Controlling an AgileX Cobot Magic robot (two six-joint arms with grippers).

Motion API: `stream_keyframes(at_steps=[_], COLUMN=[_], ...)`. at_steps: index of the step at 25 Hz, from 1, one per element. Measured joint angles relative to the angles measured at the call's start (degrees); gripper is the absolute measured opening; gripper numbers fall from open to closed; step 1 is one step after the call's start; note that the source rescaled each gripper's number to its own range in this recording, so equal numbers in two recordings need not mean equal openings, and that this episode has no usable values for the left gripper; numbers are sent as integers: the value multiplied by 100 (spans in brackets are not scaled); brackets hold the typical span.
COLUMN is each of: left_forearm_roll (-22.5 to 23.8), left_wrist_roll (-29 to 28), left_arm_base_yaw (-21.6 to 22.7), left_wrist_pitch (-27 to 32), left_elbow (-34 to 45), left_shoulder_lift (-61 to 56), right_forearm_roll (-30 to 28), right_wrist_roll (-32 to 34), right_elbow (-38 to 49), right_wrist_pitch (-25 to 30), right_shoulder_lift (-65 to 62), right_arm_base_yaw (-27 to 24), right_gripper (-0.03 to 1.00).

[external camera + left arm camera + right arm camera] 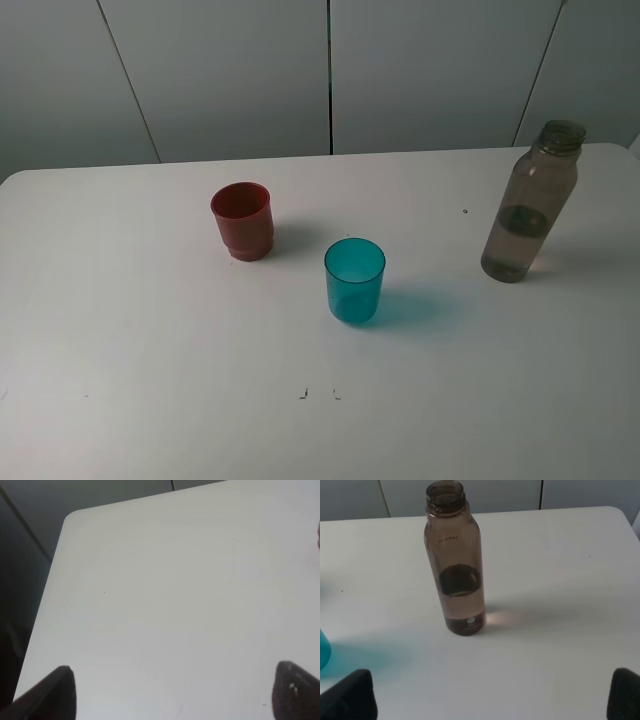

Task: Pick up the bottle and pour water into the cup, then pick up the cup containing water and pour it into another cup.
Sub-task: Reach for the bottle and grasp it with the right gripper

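Left tool (175, 696) released, jaws wide, over the desk (140, 350). Right tool (491, 696) released too, holding nothing, facing the bottle (528, 205). The bottle stands upright at the desk's right, teal cup (354, 280) in the middle, red cup (242, 220) further left, all apart.

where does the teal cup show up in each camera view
Exterior high: teal cup stands mid-table, between the red cup and the bottle.
Left wrist: not in it.
Right wrist: only a teal sliver at the frame edge, apart from the bottle.
Shared landmark: the white table, in all three.
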Motion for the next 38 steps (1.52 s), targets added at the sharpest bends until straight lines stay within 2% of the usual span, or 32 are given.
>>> stream_keyframes(at_steps=[38], left_forearm_roll=[0], left_wrist_roll=[-10], left_arm_base_yaw=[0], left_wrist_pitch=[0], left_elbow=[0], left_shoulder_lift=[0], right_forearm_roll=[0], right_wrist_roll=[0], right_elbow=[0], right_wrist_pitch=[0], right_shoulder_lift=[0], right_arm_base_yaw=[0], right_gripper=[100])
